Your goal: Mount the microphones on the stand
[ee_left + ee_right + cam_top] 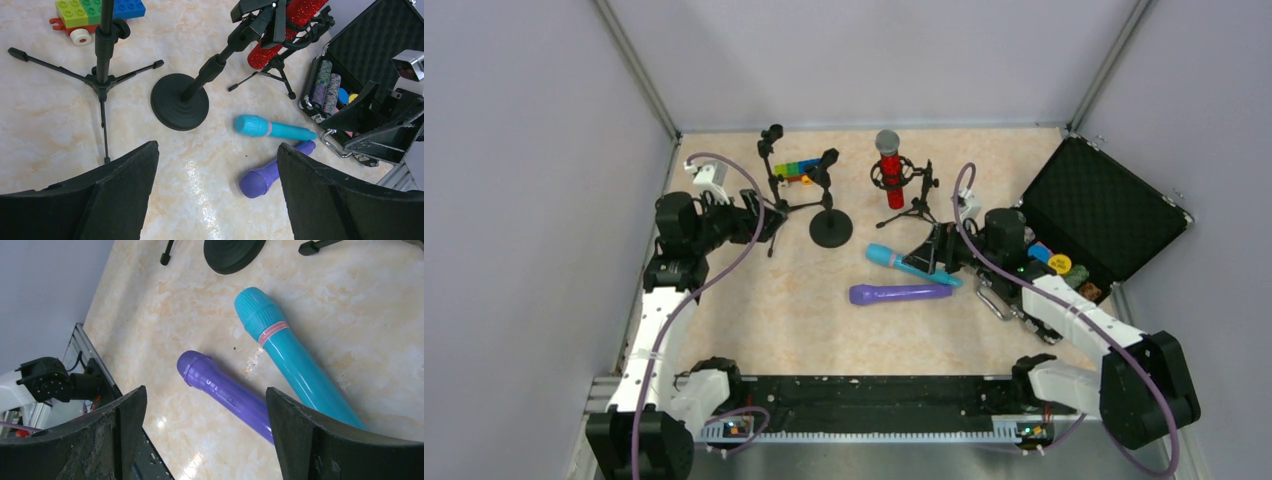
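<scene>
The glittery red microphone [890, 168] stands held in the small tripod stand [914, 205] at the back; it also shows in the left wrist view [285, 32]. The light-blue microphone [911, 264] and the purple microphone [900, 293] lie on the table, side by side. An empty round-base stand [830, 225] and an empty tall tripod stand [772, 160] are at the back left. My right gripper [939, 252] is open above the handles of the purple microphone [220, 387] and the light-blue microphone [285, 352]. My left gripper [772, 222] is open and empty beside the tall tripod.
An open black case [1099, 210] with small coloured items lies at the right, its front edge close to my right arm. A coloured brick toy [796, 170] sits behind the stands. Grey walls enclose the table on three sides.
</scene>
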Action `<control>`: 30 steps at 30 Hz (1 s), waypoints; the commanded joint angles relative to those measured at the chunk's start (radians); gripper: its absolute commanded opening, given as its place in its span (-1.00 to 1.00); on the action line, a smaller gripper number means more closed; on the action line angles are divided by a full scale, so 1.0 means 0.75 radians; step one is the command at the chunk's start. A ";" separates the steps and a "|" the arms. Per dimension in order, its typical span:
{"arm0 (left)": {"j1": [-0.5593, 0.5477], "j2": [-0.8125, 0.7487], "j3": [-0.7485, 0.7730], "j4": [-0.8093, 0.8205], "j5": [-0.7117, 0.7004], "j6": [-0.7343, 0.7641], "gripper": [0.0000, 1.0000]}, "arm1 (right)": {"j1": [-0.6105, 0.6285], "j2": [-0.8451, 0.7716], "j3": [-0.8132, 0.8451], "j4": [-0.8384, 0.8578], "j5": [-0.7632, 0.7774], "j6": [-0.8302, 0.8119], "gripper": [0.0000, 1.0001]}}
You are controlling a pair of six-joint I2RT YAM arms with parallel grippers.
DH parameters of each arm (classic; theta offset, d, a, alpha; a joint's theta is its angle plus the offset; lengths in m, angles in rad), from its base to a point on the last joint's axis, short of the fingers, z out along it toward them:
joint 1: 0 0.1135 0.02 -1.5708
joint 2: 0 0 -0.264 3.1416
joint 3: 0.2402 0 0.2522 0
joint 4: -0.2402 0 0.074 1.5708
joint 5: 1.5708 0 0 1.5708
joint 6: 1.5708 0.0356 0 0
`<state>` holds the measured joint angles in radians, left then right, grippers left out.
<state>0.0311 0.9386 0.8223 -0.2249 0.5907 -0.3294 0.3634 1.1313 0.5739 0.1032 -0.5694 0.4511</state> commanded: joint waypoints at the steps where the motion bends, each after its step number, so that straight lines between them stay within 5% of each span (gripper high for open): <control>1: 0.003 -0.023 -0.054 0.192 0.075 0.065 0.84 | -0.005 -0.064 0.024 0.061 -0.076 0.081 0.72; 10: 0.000 0.025 -0.030 0.548 0.308 -0.001 0.85 | -0.006 0.010 0.090 0.081 -0.143 0.094 0.72; 18: -0.034 0.223 0.179 0.603 0.339 -0.111 0.98 | -0.004 0.101 0.065 0.165 -0.193 0.134 0.72; 30: -0.319 0.482 0.506 0.353 -0.035 0.181 0.98 | -0.006 0.195 0.096 0.127 -0.213 0.080 0.72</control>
<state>-0.1623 1.2438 1.1072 0.0998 0.6769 -0.3199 0.3634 1.2644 0.6044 0.1883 -0.7136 0.5423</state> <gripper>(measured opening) 0.990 0.861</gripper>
